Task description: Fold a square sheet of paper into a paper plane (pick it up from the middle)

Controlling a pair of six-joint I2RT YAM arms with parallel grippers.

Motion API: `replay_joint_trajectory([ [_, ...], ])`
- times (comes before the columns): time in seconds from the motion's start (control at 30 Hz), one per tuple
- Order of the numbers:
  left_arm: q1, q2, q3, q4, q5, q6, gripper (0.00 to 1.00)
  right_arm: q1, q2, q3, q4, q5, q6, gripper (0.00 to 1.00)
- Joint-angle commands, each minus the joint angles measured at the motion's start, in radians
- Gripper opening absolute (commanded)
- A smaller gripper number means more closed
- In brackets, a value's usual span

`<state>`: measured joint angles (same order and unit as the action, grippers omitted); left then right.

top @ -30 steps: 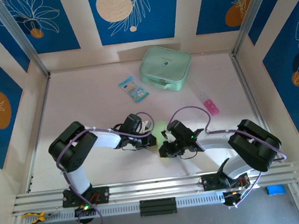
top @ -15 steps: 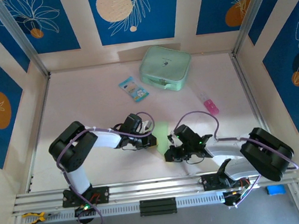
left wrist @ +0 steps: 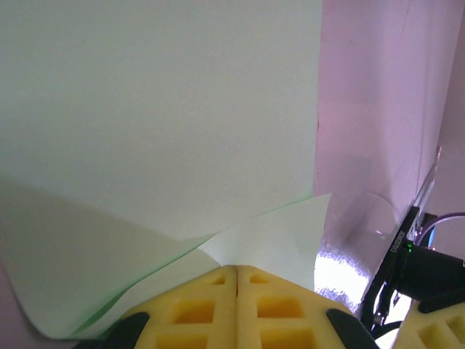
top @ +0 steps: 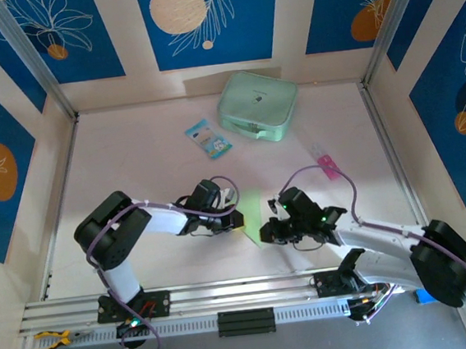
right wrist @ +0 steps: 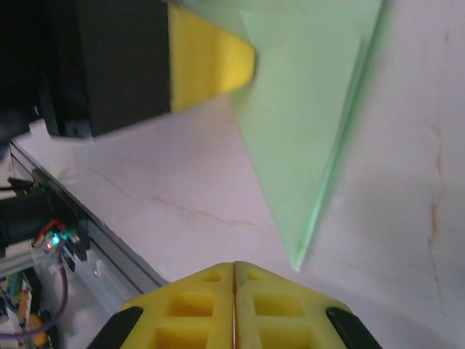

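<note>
The square sheet of paper (top: 251, 208), pale green, lies between the two grippers, folded to a point that faces the near edge. In the left wrist view the paper (left wrist: 160, 131) spreads wide, with a folded flap meeting the tips of my left gripper (left wrist: 237, 267), which is shut on its edge. From above, the left gripper (top: 239, 220) sits at the paper's left side. In the right wrist view the paper (right wrist: 305, 123) tapers to a sharp tip, and the left finger (right wrist: 211, 65) rests on it. My right gripper (right wrist: 234, 263) is shut and empty, just short of that tip, and shows from above (top: 265, 234).
A mint-green zip case (top: 258, 106) stands at the back, a blue-and-white packet (top: 208, 138) to its left. A small pink item (top: 328, 165) lies at the right. The aluminium rail (top: 244, 293) runs along the near edge.
The right arm's elbow has swung out to the right and its gripper has drawn slightly back, uncovering more of the paper. The left gripper has stayed put.
</note>
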<state>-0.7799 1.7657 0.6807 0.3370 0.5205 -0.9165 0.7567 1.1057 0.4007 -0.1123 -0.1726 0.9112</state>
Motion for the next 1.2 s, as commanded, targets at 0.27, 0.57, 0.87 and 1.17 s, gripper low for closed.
replay_joint_trajectory([
  [0.27,-0.028,-0.006,-0.031,-0.005,-0.12,0.005,0.04,-0.046,0.247,0.064,0.183,-0.053,0.033,0.07],
  [0.57,-0.028,-0.018,-0.031,-0.021,-0.119,0.022,0.04,-0.039,0.291,0.052,0.24,-0.104,0.026,0.07],
  [0.87,-0.028,-0.03,-0.026,-0.022,-0.111,0.035,0.05,-0.036,0.343,0.023,0.201,-0.048,0.031,0.04],
  [1.17,-0.04,-0.137,0.024,-0.124,-0.08,0.148,0.09,-0.037,0.317,-0.04,0.155,0.002,0.035,0.02],
])
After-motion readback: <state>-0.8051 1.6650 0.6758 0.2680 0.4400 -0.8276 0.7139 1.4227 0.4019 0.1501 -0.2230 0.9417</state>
